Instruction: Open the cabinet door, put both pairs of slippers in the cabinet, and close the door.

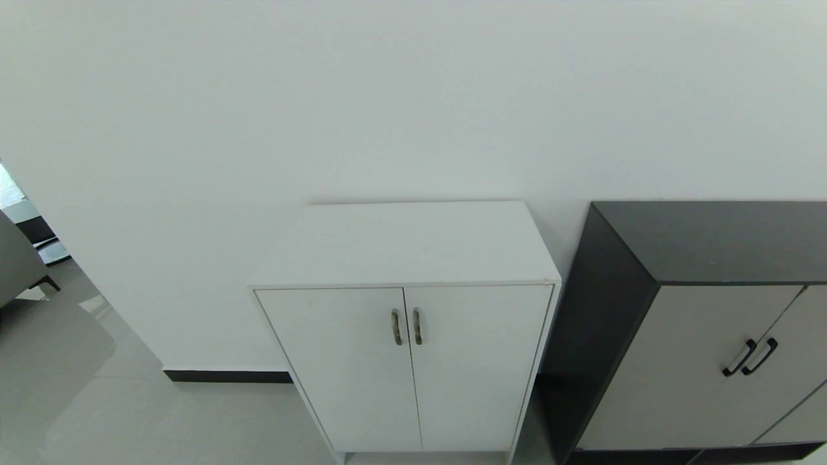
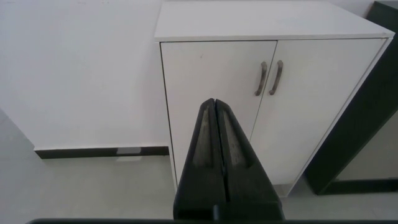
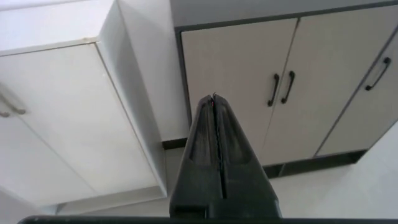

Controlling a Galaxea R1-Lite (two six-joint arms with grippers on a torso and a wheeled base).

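Cabinet (image 1: 362, 349), white, stands against the wall (image 1: 413, 97) with both doors shut and its paired handles (image 1: 397, 327) flanking the centre seam, ahead of the left gripper (image 2: 215, 106) and well apart from its jaws. Its right edge sits just beside a dark cabinet (image 1: 698, 323); bare floor (image 1: 129, 413) lies to its left. Both grippers' jaws are pressed together. The right gripper (image 3: 214, 99) points toward the dark cabinet's doors.

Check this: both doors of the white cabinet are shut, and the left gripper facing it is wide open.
Not open: the left wrist view shows the left gripper fully shut. Both doors of the white cabinet are shut, as stated.
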